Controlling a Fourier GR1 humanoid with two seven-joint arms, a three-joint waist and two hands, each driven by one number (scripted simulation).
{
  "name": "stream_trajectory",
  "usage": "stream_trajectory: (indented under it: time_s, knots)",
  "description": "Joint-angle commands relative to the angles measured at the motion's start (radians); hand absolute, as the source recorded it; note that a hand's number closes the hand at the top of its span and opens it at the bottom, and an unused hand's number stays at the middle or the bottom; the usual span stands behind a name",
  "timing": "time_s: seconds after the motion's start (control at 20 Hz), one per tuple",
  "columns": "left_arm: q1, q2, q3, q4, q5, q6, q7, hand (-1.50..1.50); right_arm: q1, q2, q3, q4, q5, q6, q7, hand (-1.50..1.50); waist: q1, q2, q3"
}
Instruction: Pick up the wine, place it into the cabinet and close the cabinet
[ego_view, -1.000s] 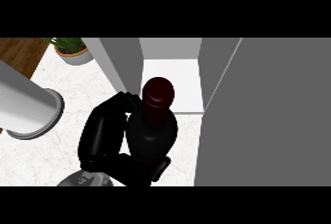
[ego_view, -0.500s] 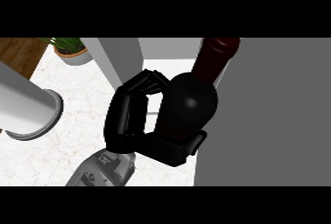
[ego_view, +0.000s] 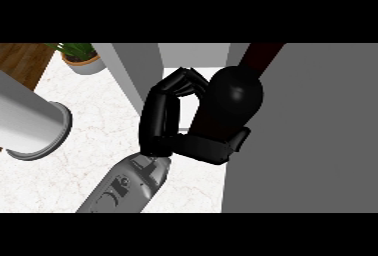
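Centrally, a dark glossy glass wine bottle (ego_view: 235, 97), round-shouldered with a slim dark-red neck, is held by the black hand (ego_view: 173, 125), fingers and thumb curled around its body. It hangs beside the grey matte cabinet door (ego_view: 310, 130), neck up and to the right, over the door. Likely heavy, rigid, slippery and breakable, it is best held at the wide body. Left of the bottle: speckled white marble counter (ego_view: 66, 175), a smooth white-grey cylinder (ego_view: 29, 125), a potted green plant (ego_view: 80, 56).

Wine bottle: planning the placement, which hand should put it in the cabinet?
Left: the left hand curls round the wine bottle beside the cabinet; the right hand is out of view.
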Motion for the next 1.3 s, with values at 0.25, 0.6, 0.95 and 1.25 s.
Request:
stream_trajectory:
  time_s: [0.25,0.6,0.95,1.25]
  knots:
    - [-0.027,-0.001,-0.045,0.078,0.116,0.096,-0.105,1.5,-0.042,-0.016,-0.005,-0.059,-0.067,-0.008,0.046,-1.5,0.002,0.001,0.0]
    - [0.05,-0.001,-0.008,0.248,0.24,0.013,-0.351,1.5,-0.001,0.007,0.013,-0.123,-0.054,-0.037,0.073,-1.5,-0.006,0.002,-0.001]
    - [0.066,0.0,-0.082,0.262,0.129,0.081,-0.327,1.5,0.087,0.006,0.001,-0.121,-0.081,0.02,0.0,-1.5,0.002,-0.001,0.0]
    - [0.025,-0.001,0.025,0.386,0.122,0.007,-0.411,1.5,0.014,0.002,-0.006,-0.057,-0.053,0.002,-0.011,-1.5,0.006,0.0,0.0]
